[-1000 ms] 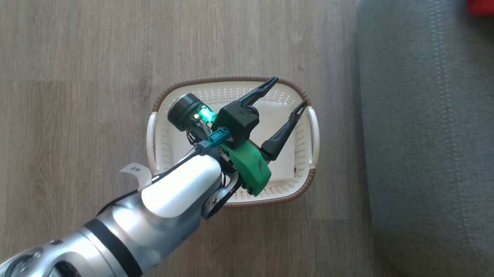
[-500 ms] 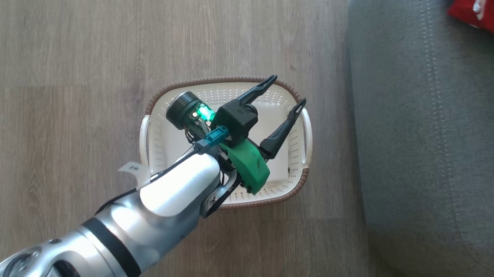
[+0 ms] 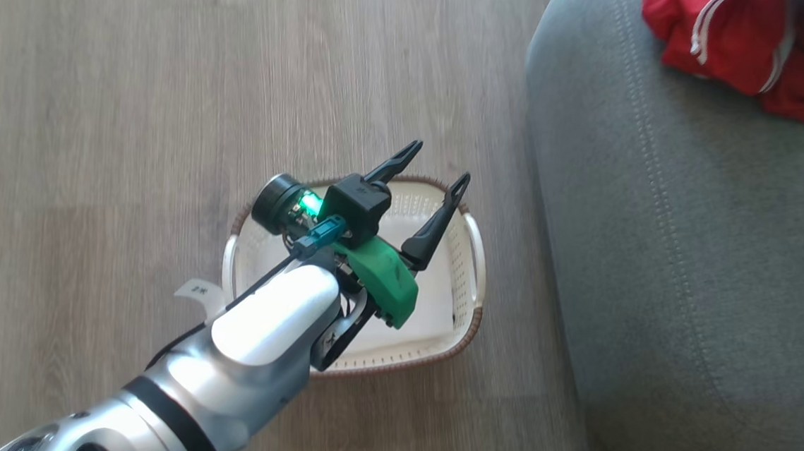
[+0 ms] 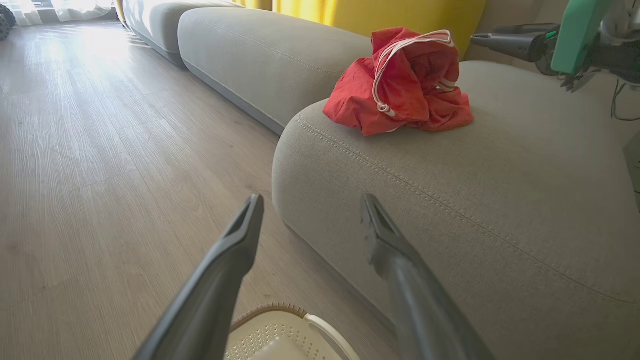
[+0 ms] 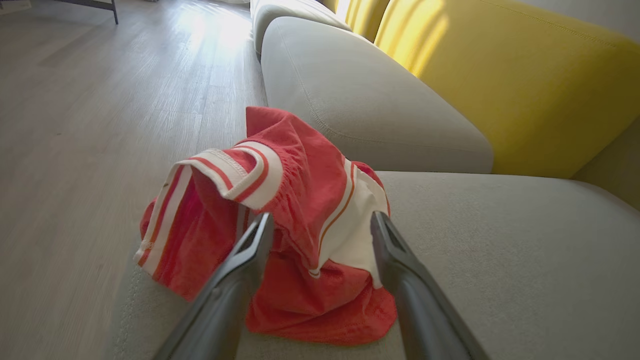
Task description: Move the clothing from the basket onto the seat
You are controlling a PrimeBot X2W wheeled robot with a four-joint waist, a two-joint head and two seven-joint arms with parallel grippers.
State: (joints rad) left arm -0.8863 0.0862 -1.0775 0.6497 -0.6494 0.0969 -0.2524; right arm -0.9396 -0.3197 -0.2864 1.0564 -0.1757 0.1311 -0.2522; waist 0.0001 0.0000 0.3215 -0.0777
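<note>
Pale wood-look floor point(image 3: 135, 94) all round, sunlit far from the seat point(image 3: 654, 257). On the seat's top, right by the rounded edge with its double line of stitching, clothing point(image 4: 405, 85) in one crumpled heap: red fabric, white panels, thin white stripe trim, a white-banded hem standing up at the crest.

Over the seat's top, level with the heap, right gripper point(image 5: 321, 216) with fingers spread wide and aimed at the fabric. Red and white cloth seen between and beyond both fingers in the right wrist view; contact impossible to tell. From the left wrist view, one dark finger just beside the heap, green body behind it, farther in over the seat.

On the floor just beside the seat's rounded edge, basket point(image 3: 465, 286), a narrow strip of floor between the two. White perforated walls, brown woven-look rim, one white handle facing the seat.

Off the seat on that same floor side, and higher than the basket, left gripper point(image 3: 440, 161): fingers parted wide, only air between them, pointing toward the seat's rounded corner. Green light glowing at the wrist; silver forearm point(image 3: 268, 322) trailing away from the seat.

Next along from the seat, second grey cushion point(image 5: 360, 100). Behind the seat, yellow back cushion point(image 5: 500, 75), streaked with sun.
</note>
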